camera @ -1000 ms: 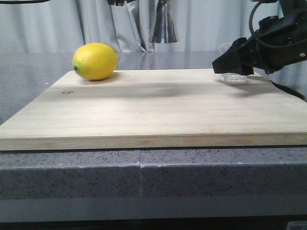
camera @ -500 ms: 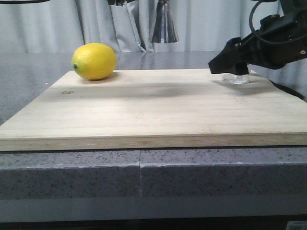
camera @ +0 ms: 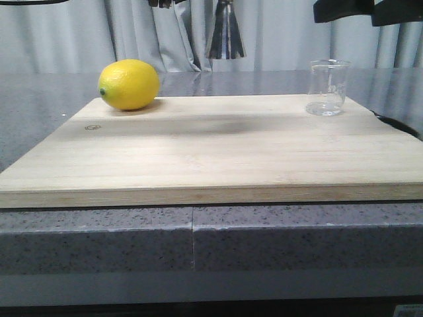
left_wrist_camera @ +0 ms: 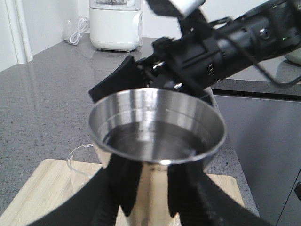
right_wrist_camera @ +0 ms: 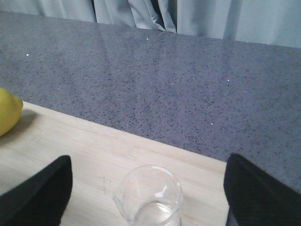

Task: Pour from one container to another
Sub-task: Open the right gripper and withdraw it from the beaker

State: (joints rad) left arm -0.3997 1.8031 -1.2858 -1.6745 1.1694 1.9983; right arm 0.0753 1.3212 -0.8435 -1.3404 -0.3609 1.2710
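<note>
The clear glass beaker (camera: 327,87) stands upright on the far right of the wooden board (camera: 218,152), and nothing touches it. My right gripper (right_wrist_camera: 148,179) hangs above it, open, its black fingers (right_wrist_camera: 42,193) wide apart on either side of the beaker (right_wrist_camera: 149,197). In the front view that gripper (camera: 340,10) sits at the top edge. My left gripper (left_wrist_camera: 157,202) is shut on the steel jigger (left_wrist_camera: 157,127), held upright in the air with liquid in its upper cup. The jigger (camera: 225,30) shows at the top middle of the front view.
A yellow lemon (camera: 129,84) lies on the board's far left corner. The board rests on a grey speckled counter (camera: 39,112) with a grey curtain behind. A white appliance (left_wrist_camera: 115,26) stands on the counter in the left wrist view.
My right gripper was down around the beaker on the board; it has let go and risen to the top of the front view. The beaker stays standing. The jigger has not moved.
</note>
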